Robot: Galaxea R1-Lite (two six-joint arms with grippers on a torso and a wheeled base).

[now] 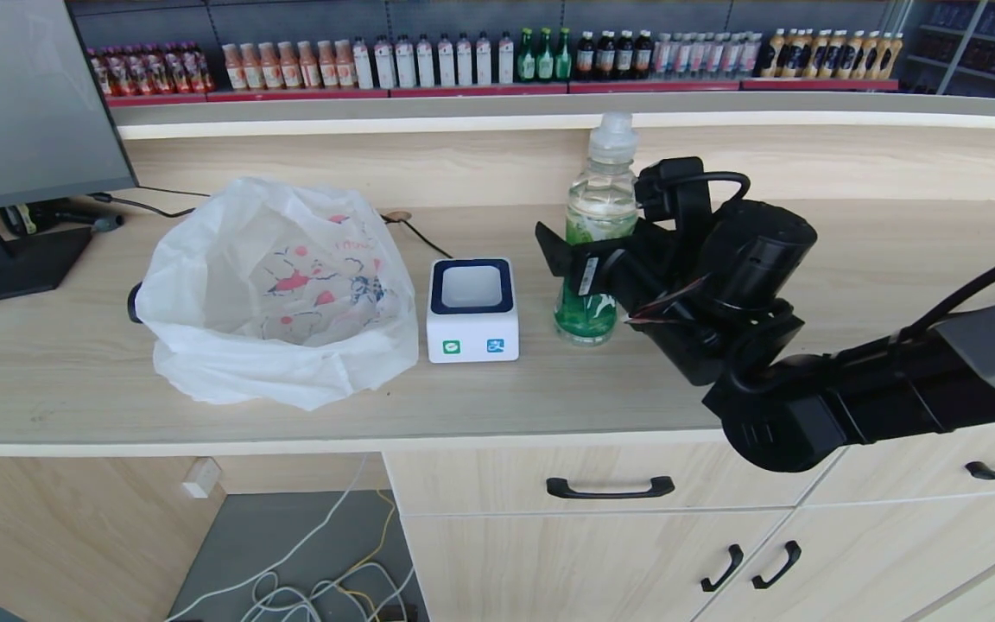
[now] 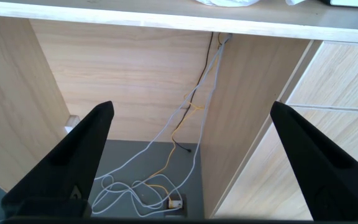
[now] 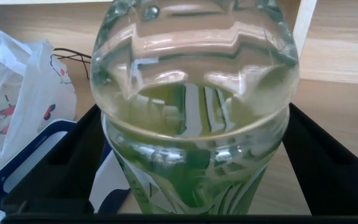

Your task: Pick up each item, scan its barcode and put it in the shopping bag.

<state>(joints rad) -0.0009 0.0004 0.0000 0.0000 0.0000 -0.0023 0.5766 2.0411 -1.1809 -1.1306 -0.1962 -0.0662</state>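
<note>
In the head view, the right gripper [image 1: 588, 255] is open around the waist of a clear plastic bottle [image 1: 601, 203] with a green label and a white cap. One black finger [image 1: 560, 250] shows at the bottle's left side. The bottle stands upright with its base on the pale wooden counter [image 1: 895, 250]. Just left of the gripper sits a white box-shaped scanner [image 1: 472, 333] with a dark blue rim. Beyond the scanner, farther from the gripper, lies a thin white plastic shopping bag [image 1: 230, 363] with red print, its mouth open upward.

In the left wrist view, the left gripper [image 2: 192, 109] hangs below the counter's edge. Its black fingers [image 2: 79, 155] are spread wide apart with nothing between them. White and yellow cables [image 2: 148, 186] lie on the grey floor beyond it.

In the right wrist view, the bottle [image 3: 194, 93] sits between the right gripper's [image 3: 194, 124] fingers [image 3: 328, 162], which have not yet closed on it. Past one finger are the scanner's blue rim [image 3: 17, 168] and the shopping bag [image 3: 11, 81].
</note>
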